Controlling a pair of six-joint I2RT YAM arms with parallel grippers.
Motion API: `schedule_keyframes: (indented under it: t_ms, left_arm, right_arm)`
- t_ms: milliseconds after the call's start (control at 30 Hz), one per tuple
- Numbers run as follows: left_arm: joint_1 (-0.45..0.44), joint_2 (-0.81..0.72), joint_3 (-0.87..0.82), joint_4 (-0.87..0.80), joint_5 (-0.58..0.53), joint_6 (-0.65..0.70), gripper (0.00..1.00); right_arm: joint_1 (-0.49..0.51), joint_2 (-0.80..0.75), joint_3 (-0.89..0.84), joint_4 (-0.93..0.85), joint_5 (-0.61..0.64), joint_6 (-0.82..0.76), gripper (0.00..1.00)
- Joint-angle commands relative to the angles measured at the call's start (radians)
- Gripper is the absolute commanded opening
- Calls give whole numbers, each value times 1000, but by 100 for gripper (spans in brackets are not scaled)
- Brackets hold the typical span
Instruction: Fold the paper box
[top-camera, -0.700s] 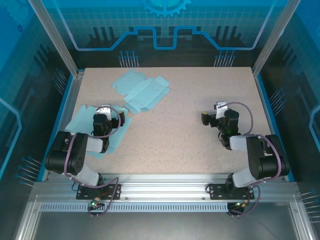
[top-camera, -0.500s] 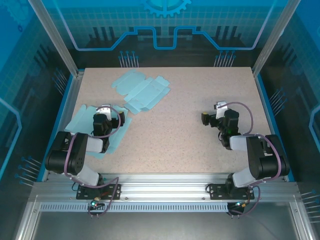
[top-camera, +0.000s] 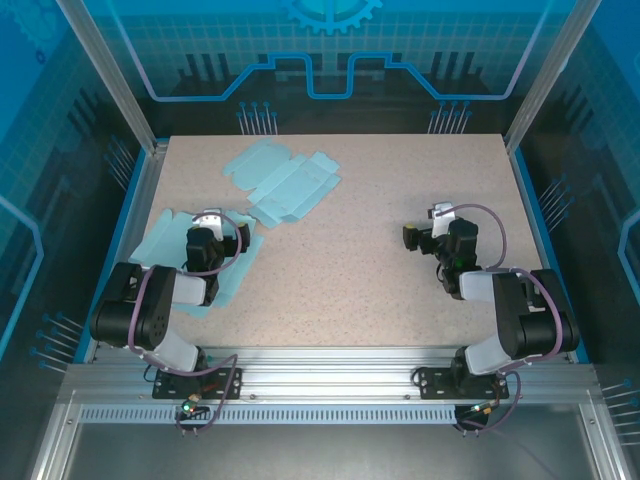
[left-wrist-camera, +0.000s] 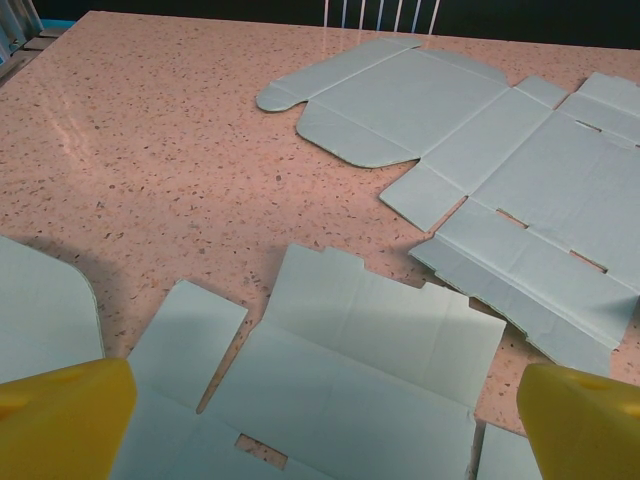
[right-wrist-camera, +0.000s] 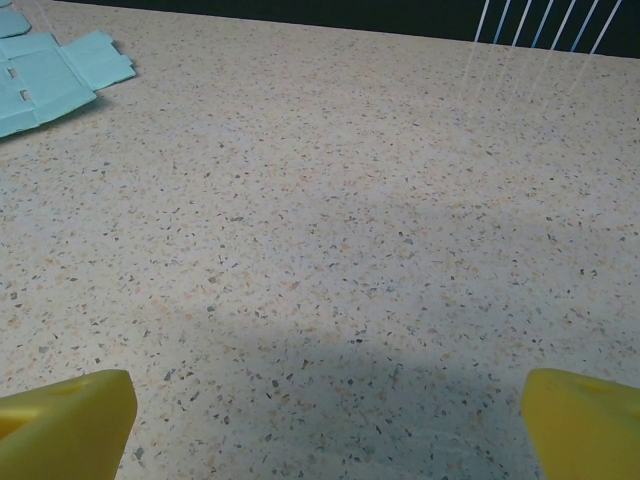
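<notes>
Two flattened sheets lie on the table (top-camera: 380, 280), both on its left half. The far paper box blank (top-camera: 285, 180) lies toward the back, left of centre. The near paper box blank (top-camera: 165, 245) lies at the left edge, in front of the far one and just beside it. The left gripper (top-camera: 208, 222) hangs over the near blank's right part. Well apart, on the right half, the right gripper (top-camera: 437, 222) hangs over bare table, and the far blank lies away to its far left.

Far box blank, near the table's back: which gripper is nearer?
Left. The left gripper sits just in front of the far blank, over a second blank; the right gripper is well off to its right above bare table.
</notes>
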Motion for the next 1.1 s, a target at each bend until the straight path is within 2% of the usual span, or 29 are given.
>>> schedule_keyframes:
  t_ms: [0, 433, 600, 700, 933, 1067]
  left_arm:
    - [8, -12, 25, 6, 21, 14, 99]
    - [8, -12, 26, 6, 22, 14, 99]
    - [7, -20, -9, 67, -26, 0, 99]
    - [8, -58, -31, 74, -39, -8, 99]
    - [7, -216, 16, -151, -54, -11, 99]
    - [7, -315, 86, -321, -52, -64, 99]
  right_arm:
    - [-8, 5, 18, -6, -4, -10, 100]
    - [-8, 6, 18, -6, -4, -9, 100]
    - [-8, 4, 19, -5, -1, -10, 100]
    - [-8, -18, 47, -73, 15, -2, 100]
    - [-7, -156, 97, -278, 84, 42, 100]
    - [-3, -268, 156, -486, 106, 132, 100]
